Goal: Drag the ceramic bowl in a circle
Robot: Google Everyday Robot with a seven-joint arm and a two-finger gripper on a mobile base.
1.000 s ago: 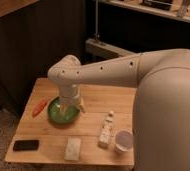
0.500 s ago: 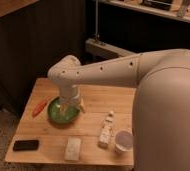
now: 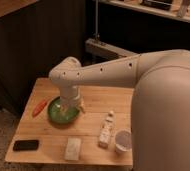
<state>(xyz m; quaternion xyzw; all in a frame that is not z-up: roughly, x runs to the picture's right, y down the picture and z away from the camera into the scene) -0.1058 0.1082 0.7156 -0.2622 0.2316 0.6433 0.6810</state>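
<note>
The green ceramic bowl [image 3: 62, 113] sits on the left half of the wooden table [image 3: 95, 102], its paler inside partly hidden by the arm. My gripper [image 3: 70, 106] hangs from the white arm straight down above the bowl, over its right part. Whether it touches the bowl's rim or inside I cannot tell. An orange carrot [image 3: 39, 107] lies just left of the bowl.
A black phone [image 3: 26, 145] lies at the front left corner. A pale sponge-like block [image 3: 72, 148] lies at the front edge. A small white bottle [image 3: 106, 131] lies on its side next to a white cup [image 3: 122, 141] at the front right. Dark walls stand behind.
</note>
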